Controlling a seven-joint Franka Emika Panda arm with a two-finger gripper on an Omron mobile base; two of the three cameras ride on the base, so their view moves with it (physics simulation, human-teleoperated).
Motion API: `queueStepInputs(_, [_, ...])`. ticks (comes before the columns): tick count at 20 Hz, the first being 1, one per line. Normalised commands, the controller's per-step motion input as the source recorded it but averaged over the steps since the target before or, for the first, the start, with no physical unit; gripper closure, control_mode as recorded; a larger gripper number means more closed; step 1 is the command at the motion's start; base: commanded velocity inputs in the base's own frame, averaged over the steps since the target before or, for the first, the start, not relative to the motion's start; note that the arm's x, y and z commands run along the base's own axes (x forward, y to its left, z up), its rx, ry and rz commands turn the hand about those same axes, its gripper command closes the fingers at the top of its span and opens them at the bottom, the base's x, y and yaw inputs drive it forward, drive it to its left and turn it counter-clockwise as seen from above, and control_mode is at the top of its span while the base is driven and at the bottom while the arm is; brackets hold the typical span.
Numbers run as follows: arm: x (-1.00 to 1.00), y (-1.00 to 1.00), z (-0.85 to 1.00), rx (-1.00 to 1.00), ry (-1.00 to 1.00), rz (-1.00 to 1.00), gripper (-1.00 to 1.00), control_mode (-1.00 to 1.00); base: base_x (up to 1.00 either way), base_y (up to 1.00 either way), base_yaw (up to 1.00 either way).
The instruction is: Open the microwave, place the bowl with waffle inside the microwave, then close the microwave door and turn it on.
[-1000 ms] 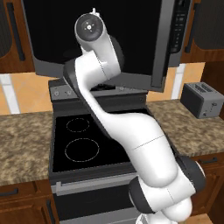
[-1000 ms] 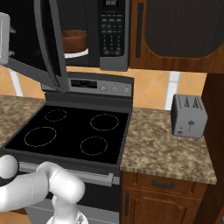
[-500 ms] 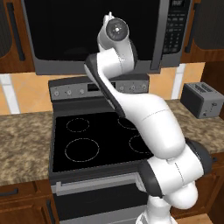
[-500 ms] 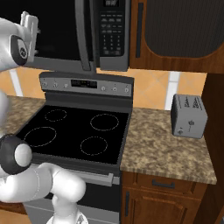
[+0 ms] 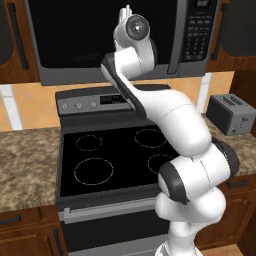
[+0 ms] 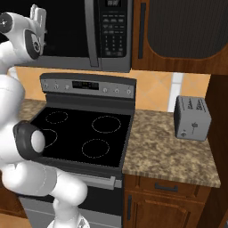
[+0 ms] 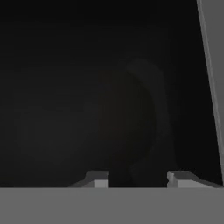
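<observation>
The microwave [image 5: 192,67] hangs above the stove, and the microwave door [image 5: 75,35] lies flush in its steel frame, left of the black keypad strip [image 5: 198,30]. My gripper [image 5: 126,11] is raised against the upper middle of the dark glass. From the right, the gripper [image 6: 39,13] is at the door [image 6: 67,26], left of the keypad [image 6: 115,31]. In the hand view the gripper [image 7: 138,179] is open, and the fingertips [image 7: 98,179] stand apart close to the dark glass [image 7: 87,87] with nothing between them. The bowl and waffle are hidden.
Below is the black stove [image 5: 115,150] with its control panel [image 6: 89,84]. A grey toaster [image 6: 192,118] sits on the granite counter [image 6: 169,151] to the right. Wooden cabinets [image 6: 182,26] flank the microwave.
The microwave door swung from partly open to shut, hiding the bowl inside. My hand followed it to the right and now rests at the glass.
</observation>
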Motion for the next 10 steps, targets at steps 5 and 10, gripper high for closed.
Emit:
queueStepInputs(5, [0.35,-0.05,-0.24,0.0,0.0,0.0,-1.0,-1.0,0.0,0.0,0.0])
queueStepInputs(10, [-0.51,-0.66,-0.34,0.0,0.01,0.01,-1.0,-1.0,0.0,0.0,0.0])
